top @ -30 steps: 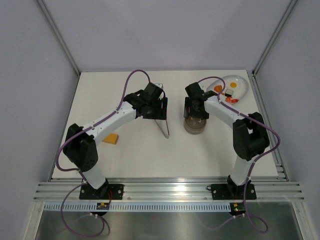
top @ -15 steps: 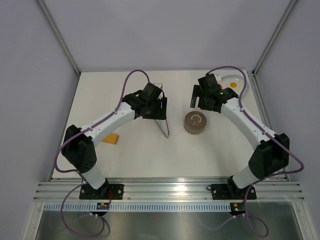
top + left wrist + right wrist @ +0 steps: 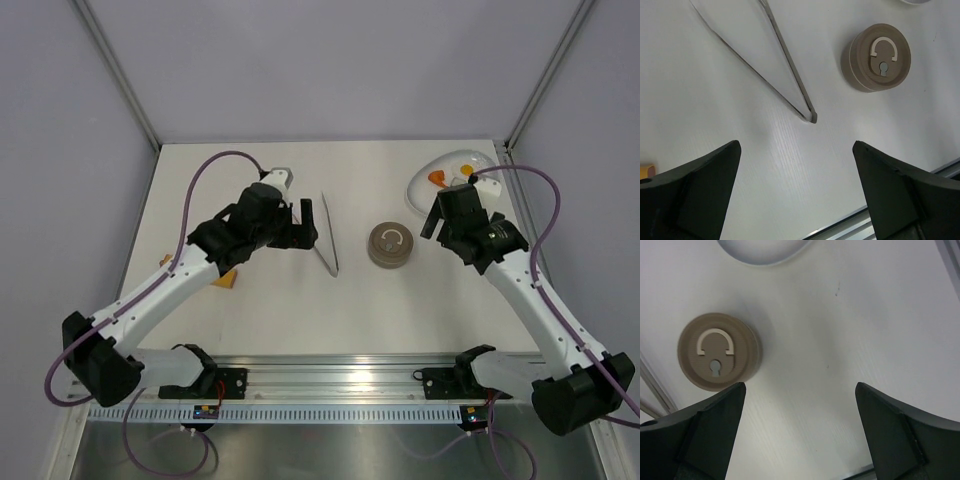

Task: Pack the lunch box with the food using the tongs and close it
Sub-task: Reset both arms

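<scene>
The lunch box [image 3: 389, 245] stands mid-table with its brown-grey lid on, also visible in the left wrist view [image 3: 877, 57] and the right wrist view [image 3: 719, 351]. The tongs [image 3: 328, 235] lie flat on the table left of it, their joined tip [image 3: 811, 118] pointing toward the near edge. Orange and yellow-white food [image 3: 437, 178] sits on the white plate [image 3: 480, 160], partly behind my right arm. My left gripper [image 3: 306, 228] hangs open just left of the tongs, holding nothing [image 3: 796, 190]. My right gripper [image 3: 435, 220] is open and empty, right of the lunch box [image 3: 800, 430].
An orange-yellow block [image 3: 226, 279] lies on the table under my left forearm; its corner shows at the left wrist view's edge [image 3: 646, 171]. The plate's rim [image 3: 765, 257] is at the top of the right wrist view. Aluminium rails [image 3: 340, 375] run along the near edge.
The left gripper opened, left the tongs lying on the table and drew back. The right gripper rose off the lidded lunch box, opened fully and swung to the right.
</scene>
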You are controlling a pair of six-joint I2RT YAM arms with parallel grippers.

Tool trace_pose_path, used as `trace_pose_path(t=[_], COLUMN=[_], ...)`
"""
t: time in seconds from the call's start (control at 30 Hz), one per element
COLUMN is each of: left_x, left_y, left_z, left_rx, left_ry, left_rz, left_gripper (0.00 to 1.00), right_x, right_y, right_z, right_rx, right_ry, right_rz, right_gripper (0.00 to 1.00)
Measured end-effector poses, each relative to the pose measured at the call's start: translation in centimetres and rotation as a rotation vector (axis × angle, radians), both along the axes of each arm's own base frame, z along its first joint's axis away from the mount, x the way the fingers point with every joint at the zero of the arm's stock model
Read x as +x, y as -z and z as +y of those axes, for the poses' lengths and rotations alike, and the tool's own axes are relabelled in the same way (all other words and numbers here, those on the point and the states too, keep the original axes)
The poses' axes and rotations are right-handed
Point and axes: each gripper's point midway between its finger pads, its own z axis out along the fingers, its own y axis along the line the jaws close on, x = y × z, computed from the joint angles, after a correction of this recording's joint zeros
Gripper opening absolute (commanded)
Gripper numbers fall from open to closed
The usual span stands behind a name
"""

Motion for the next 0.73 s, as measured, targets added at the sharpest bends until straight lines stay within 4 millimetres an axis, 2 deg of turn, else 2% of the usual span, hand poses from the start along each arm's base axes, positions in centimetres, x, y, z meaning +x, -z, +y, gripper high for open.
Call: trace_pose_path(t=[0.2, 0.33, 0.6, 0.73], left_x=[-2.1, -3.0, -3.1, -3.0], left_y=[0.8, 1.3, 1.4, 1.4], left_z=[3.0, 4.4, 5.2, 5.5], left_rx=[0.01, 0.019, 0.022, 0.032], left_ry=[-0.039, -0.064, -0.102, -0.117], left_rz=[-0.048, -0.065, -0.071, -0.077], left_gripper=[0.99, 0.99, 0.99, 0.99], right_x=[-4.3, -6.0, -6.2, -5.6], right_y=[4.5, 6.4, 7.6, 7.4], right_z=[-1.2, -1.5, -1.0, -0.4], right_rx=[0.016, 0.034, 0.072, 0.097], right_ry=[0.029, 0.051, 0.064, 0.044], right_rz=[0.086, 0.116, 0.136, 0.117], right_gripper=[1.0, 1.0, 0.99, 1.0])
